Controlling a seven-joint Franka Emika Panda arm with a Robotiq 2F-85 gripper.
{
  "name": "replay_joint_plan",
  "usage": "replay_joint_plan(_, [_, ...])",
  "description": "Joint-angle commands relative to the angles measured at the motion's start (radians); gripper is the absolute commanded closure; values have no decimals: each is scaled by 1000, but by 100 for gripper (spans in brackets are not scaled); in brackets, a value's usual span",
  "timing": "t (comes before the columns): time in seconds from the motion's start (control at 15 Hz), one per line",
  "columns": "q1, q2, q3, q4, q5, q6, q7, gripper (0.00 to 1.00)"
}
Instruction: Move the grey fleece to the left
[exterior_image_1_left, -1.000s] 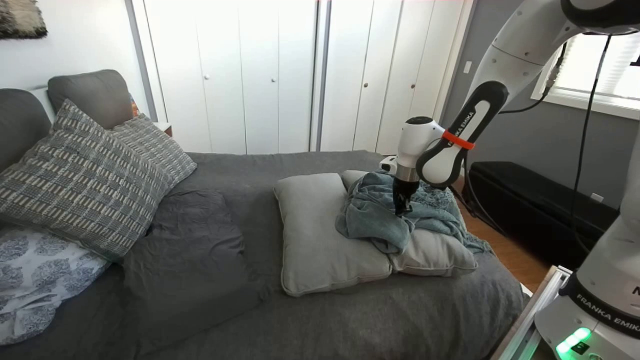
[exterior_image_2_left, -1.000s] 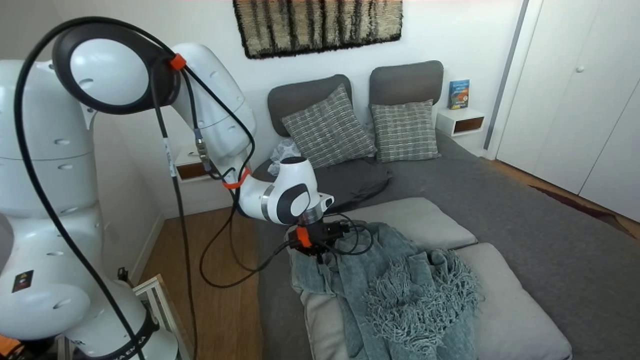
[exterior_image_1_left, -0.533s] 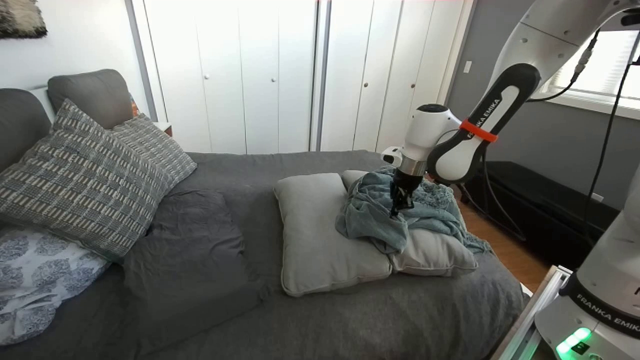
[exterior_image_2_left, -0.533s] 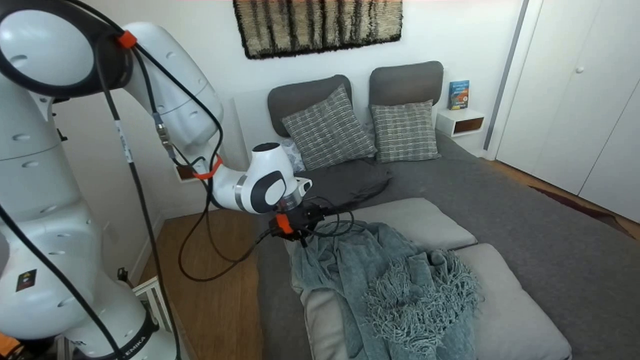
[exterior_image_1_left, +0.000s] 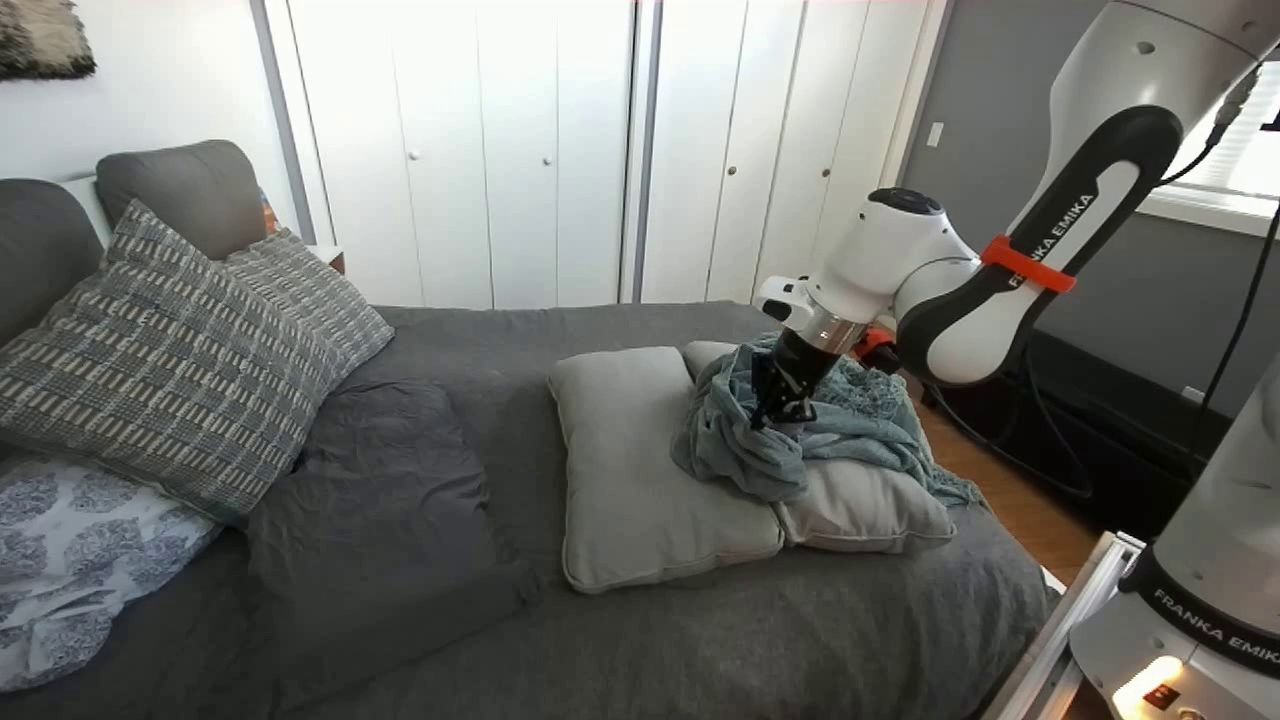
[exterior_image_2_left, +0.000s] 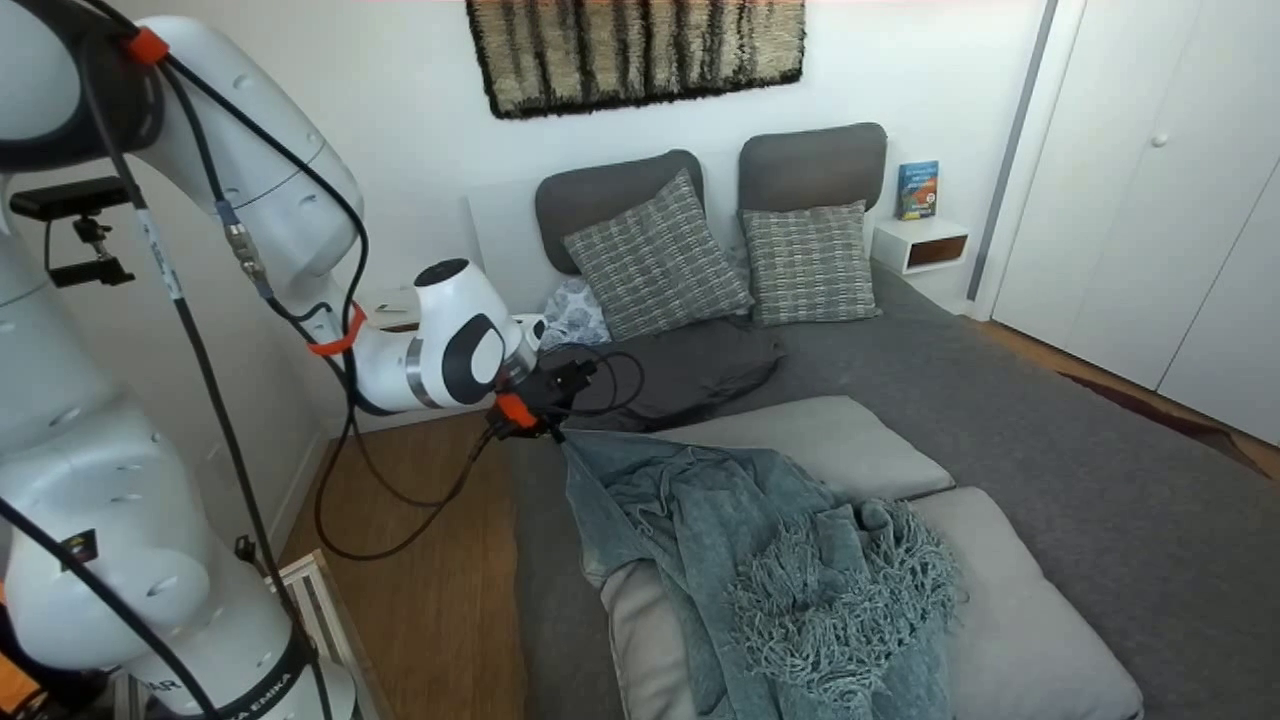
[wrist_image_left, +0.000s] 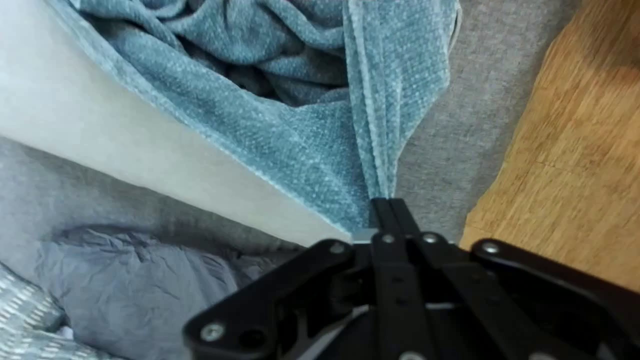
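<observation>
The grey fleece is a blue-grey fringed blanket, heaped on two pale cushions in both exterior views. My gripper stands at the fleece's far-left end in that exterior view, by the bed's edge. In the wrist view my gripper has its fingers together, pinching a gathered edge of the fleece. The cloth is drawn up taut to the fingertips. In an exterior view the gripper is tilted and partly covers the fleece. The pinched cloth between the fingers is mostly hidden.
Pale cushions lie under the fleece on the dark grey bed. Patterned pillows and a crumpled dark cloth lie toward the headboard. Wooden floor runs beside the bed on the arm's side. Cables hang from the arm.
My gripper has moved left and back toward the arm's base, tilting, and has pulled the fleece's edge out with it. The rest of the fleece and the cushions stay. The base light changed from green to orange.
</observation>
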Motion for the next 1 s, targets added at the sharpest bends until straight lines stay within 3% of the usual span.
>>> replay_joint_plan(0.0, [29, -2, -7, 0, 1, -6, -9, 99])
replay_joint_plan(0.47, [36, -2, -1, 1, -6, -8, -18, 100])
replay_joint_plan(0.93, [79, 16, 91, 243, 51, 87, 171, 100])
